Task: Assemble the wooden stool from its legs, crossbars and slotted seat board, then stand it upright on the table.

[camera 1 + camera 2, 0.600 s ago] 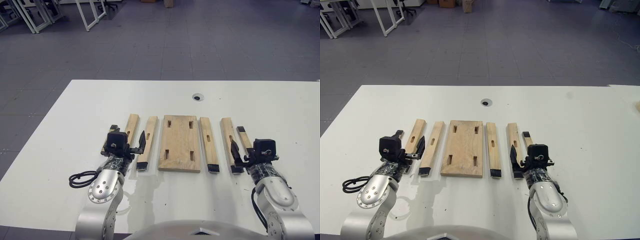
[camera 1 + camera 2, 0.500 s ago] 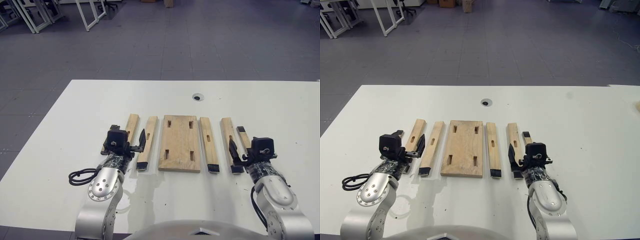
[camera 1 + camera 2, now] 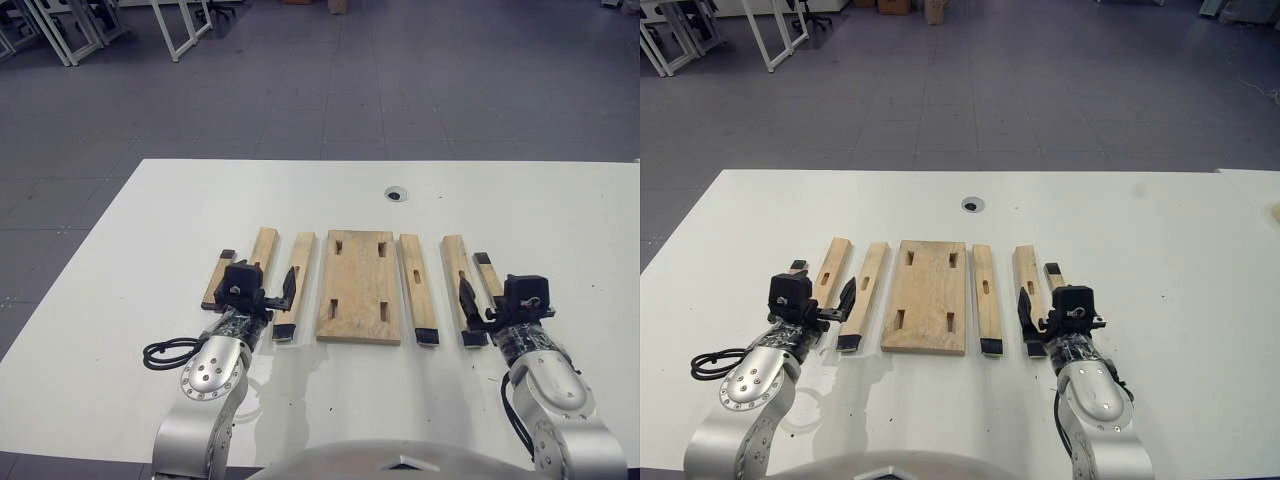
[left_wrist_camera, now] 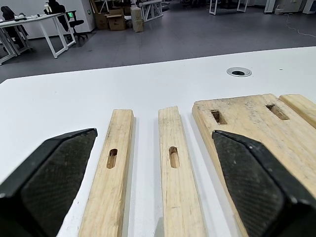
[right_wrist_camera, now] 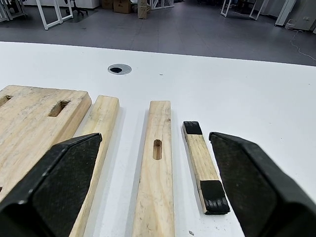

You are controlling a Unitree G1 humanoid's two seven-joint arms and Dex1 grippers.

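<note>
The slotted seat board lies flat mid-table. Left of it lie two slotted legs and a short black-tipped crossbar. Right of it are two more legs and a second short crossbar. My left gripper is open low at the near ends of the two left legs, which run between its pads. My right gripper is open at the near ends of the outer right leg and crossbar.
A round cable hole sits in the white table behind the parts. A black cable loop lies beside my left arm. Bare tabletop stretches to both sides. White table frames stand on the floor beyond.
My left gripper has shifted a little to the right and nearer, uncovering the short crossbar on the left. The right gripper and the wooden parts have barely moved.
</note>
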